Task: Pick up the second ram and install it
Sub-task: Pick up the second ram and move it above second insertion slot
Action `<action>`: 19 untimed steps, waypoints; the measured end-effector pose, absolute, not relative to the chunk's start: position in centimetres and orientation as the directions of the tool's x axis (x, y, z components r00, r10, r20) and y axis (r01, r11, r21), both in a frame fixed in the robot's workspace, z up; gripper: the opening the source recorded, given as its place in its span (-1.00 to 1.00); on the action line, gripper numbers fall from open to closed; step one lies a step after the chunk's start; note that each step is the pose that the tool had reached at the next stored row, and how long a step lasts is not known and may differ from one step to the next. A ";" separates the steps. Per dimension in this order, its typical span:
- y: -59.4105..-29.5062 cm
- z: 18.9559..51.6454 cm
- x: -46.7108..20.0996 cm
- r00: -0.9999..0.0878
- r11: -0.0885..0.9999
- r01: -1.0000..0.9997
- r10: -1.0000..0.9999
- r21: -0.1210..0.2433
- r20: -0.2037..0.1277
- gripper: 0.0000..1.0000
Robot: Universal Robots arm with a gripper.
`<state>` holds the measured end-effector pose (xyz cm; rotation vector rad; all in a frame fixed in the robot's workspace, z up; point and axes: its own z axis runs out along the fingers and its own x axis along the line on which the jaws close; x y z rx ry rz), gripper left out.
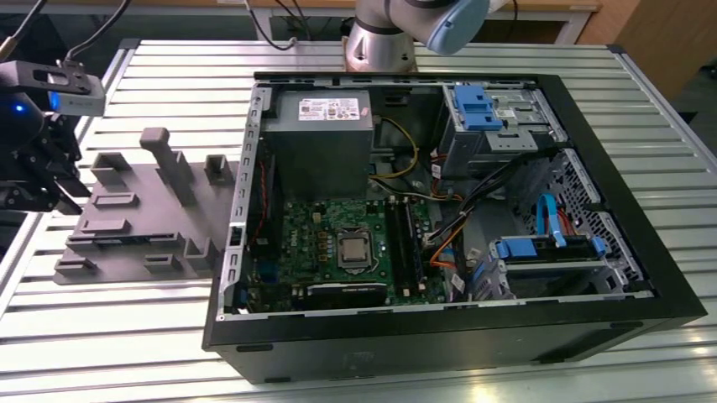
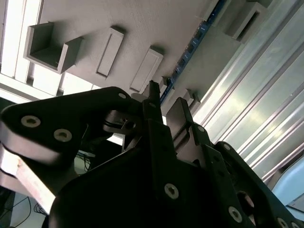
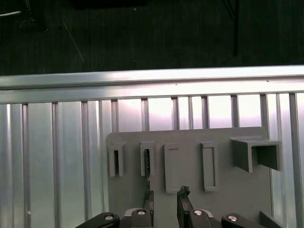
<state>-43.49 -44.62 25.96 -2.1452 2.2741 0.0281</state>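
In the second wrist view, the second ram (image 2: pixel 191 47), a thin dark blue-green memory stick, stands on edge in slots of the flat grey plastic holder plate (image 2: pixel 156 19). Its long edge runs across the plate and ends just short of the black two-fingered gripper (image 2: pixel 164 102). The fingers are spread with a clear gap between them. They hold nothing, and the stick's near end lines up with that gap.

The first wrist view looks straight down on the gripper (image 3: pixel 165 195) and the holder plate (image 3: pixel 223 190). Bare plate shows between the fingertips (image 3: pixel 183 194). One slotted block (image 3: pixel 147 160) has a dark slit. I cannot tell whether that is the stick seen end-on.

The exterior view places the gripper (image 1: pixel 59 191) at the holder plate's (image 1: pixel 134 214) side farthest from the open black computer case (image 1: pixel 448 336), which stands close against the plate's opposite side.

Raised grey blocks and an open-sided bracket (image 3: pixel 251 154) stand up from the plate around the stick. Beyond the plate, the ribbed aluminium table (image 3: pixel 66 152) ends at a bright edge rail (image 3: pixel 152 80), with dark floor (image 3: pixel 142 33) past it.
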 end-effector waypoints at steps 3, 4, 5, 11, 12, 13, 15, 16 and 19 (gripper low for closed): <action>-44.6 25.7 -43.4 -0.058 0.058 -0.998 -0.998 0.003 -0.023 -0.33; -44.6 25.7 -43.4 -0.058 0.058 -0.998 -0.998 0.003 -0.023 -0.33; -44.6 25.7 -43.4 -0.058 0.058 -0.998 -0.998 0.003 -0.023 -0.33; -44.6 25.7 -43.4 -0.058 0.058 -0.998 -0.998 0.003 -0.023 -0.33; -44.6 25.7 -43.4 -0.058 0.058 -0.998 -0.998 0.003 -0.023 -0.33; -44.7 25.7 -43.4 -0.058 0.058 -0.998 -0.998 0.003 -0.023 -0.33; -44.8 25.7 -43.4 -0.058 0.058 -0.998 -0.998 0.002 -0.024 -0.33; -44.8 25.6 -43.4 -0.058 0.058 -0.998 -0.998 0.003 -0.023 -0.33; -45.1 25.5 -43.4 -0.058 0.058 -0.998 -0.998 0.003 -0.023 -0.33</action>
